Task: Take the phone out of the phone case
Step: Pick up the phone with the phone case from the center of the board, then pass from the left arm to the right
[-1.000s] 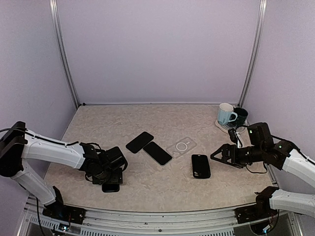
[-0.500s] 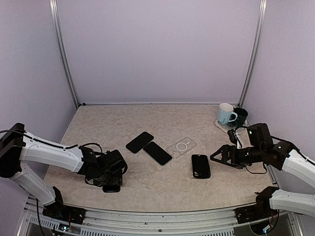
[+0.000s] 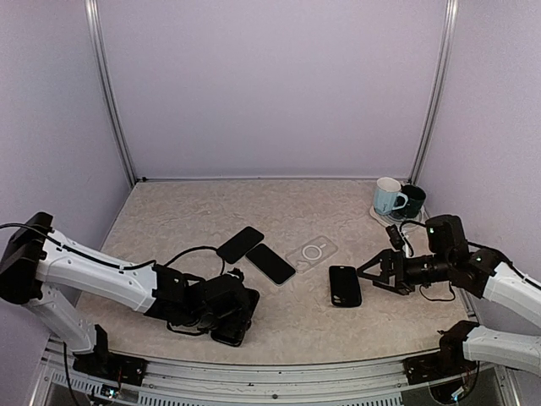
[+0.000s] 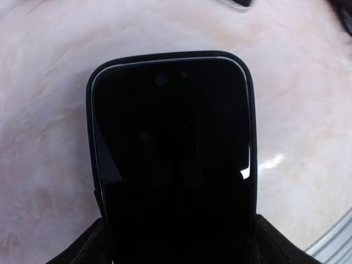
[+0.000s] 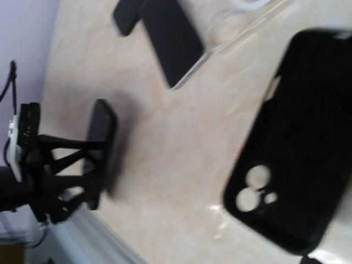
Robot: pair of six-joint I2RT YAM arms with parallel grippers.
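Note:
A black phone in a black case is held screen up by my left gripper, which is shut on its sides. In the top view this gripper and the cased phone are near the table's front edge, left of centre. It also shows in the right wrist view. My right gripper is open and empty, just right of an empty black case lying flat, its camera holes showing in the right wrist view.
Two bare black phones lie at mid-table, with a clear case beside them. A white mug and a dark mug stand at the back right. The front rail runs close below the left gripper.
My left arm has moved right along the front edge with the cased phone in its grip. My right gripper has edged slightly left toward the empty black case.

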